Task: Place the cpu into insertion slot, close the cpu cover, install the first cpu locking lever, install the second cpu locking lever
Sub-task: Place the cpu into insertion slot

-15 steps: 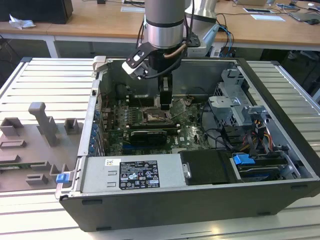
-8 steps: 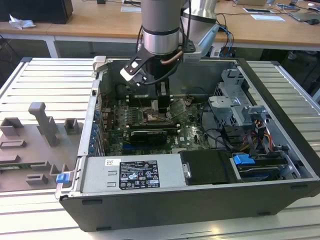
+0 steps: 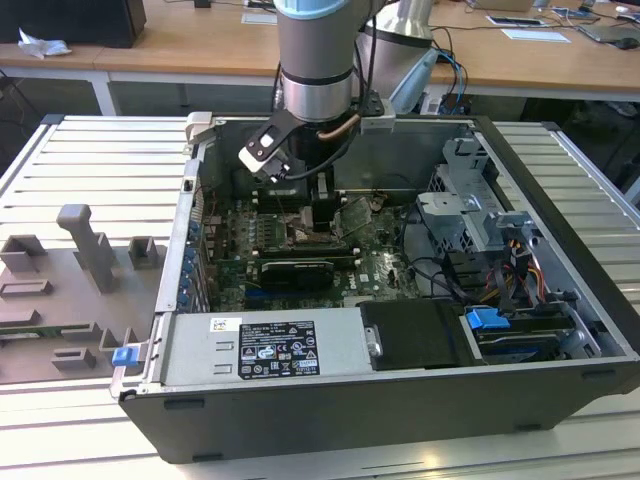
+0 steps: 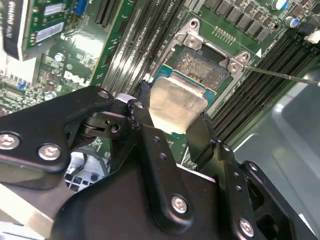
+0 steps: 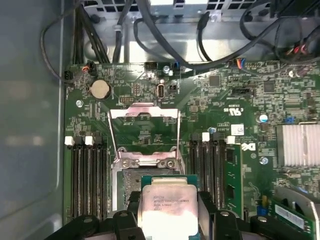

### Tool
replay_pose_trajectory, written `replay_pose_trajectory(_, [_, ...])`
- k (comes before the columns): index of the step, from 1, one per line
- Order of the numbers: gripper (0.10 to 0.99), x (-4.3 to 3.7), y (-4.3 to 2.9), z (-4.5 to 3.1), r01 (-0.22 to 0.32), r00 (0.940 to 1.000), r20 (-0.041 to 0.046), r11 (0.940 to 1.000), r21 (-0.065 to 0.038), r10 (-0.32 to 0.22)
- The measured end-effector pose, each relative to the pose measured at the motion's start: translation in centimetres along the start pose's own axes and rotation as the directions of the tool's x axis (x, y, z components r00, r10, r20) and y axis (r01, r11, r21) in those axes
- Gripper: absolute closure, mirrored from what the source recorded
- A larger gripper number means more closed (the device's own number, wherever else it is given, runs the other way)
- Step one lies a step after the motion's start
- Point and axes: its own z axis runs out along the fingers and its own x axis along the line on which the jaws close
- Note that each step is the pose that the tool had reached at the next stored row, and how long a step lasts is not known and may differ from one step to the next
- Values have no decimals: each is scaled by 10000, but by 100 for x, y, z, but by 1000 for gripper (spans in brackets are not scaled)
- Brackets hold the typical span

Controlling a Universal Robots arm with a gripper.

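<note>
My gripper [image 4: 172, 119] is shut on the cpu [image 4: 177, 102], a pale silver square chip on a green base, pinched at two opposite edges by the black fingers [image 4: 145, 117]. In the first wrist view the cpu [image 5: 167, 205] hangs over the near part of the insertion slot [image 5: 130, 179]; I cannot tell whether they touch. The slot's dark pin field [image 4: 202, 65] lies bare inside its silvery rim. The cpu cover [image 5: 145, 111] is flipped open, standing up at an angle beyond the slot. A thin wire lever [image 4: 285, 75] stands away from the slot. In the exterior view the gripper [image 3: 318, 215] reaches down into the computer case.
Long black memory slots [image 5: 85, 175] flank the socket on both sides. Black cables [image 5: 165, 45] cross the board's far edge. A drive cage [image 3: 470, 215] and a power supply [image 3: 265, 345] sit inside the case. Grey fixtures [image 3: 85, 245] stand at the exterior view's left.
</note>
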Motion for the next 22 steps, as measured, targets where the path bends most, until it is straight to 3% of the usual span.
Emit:
replay_pose_trajectory(10, [553,146,-66,184,36,10000,-15,10000,-1,-36])
replay_pose_trajectory(16, [553,164,-81,300,19,10000,-14,10000,-1,-19])
replay_pose_trajectory(22, [553,164,-87,351,-137,9999,0,9999,-5,137])
